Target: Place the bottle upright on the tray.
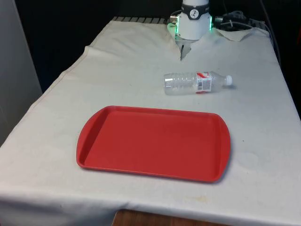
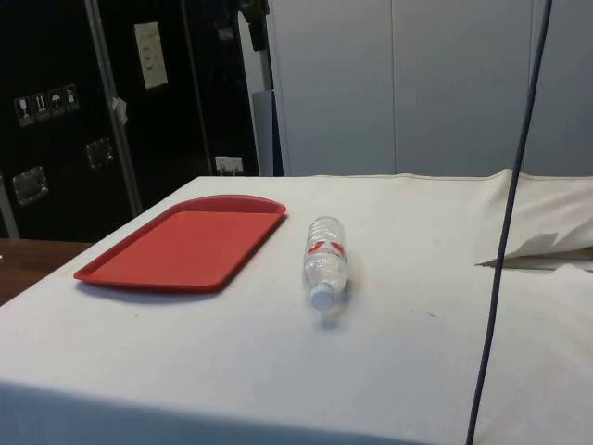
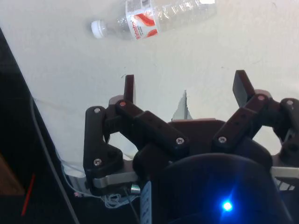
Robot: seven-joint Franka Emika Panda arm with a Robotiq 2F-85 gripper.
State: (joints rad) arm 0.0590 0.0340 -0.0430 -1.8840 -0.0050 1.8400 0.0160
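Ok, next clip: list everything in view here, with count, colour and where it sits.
bottle: one, clear plastic with a white cap and a red and white label, lying on its side on the cloth between the tray and the table's far end, cap towards the front view's right.
tray: one, red, flat on the cloth at the near end of the table, nothing on it.
tablecloth: one, white, covering the table.
cable: one, dark, hanging down across the side view.
gripper: one, black, fingers spread open and holding nothing, above the cloth apart from the bottle.
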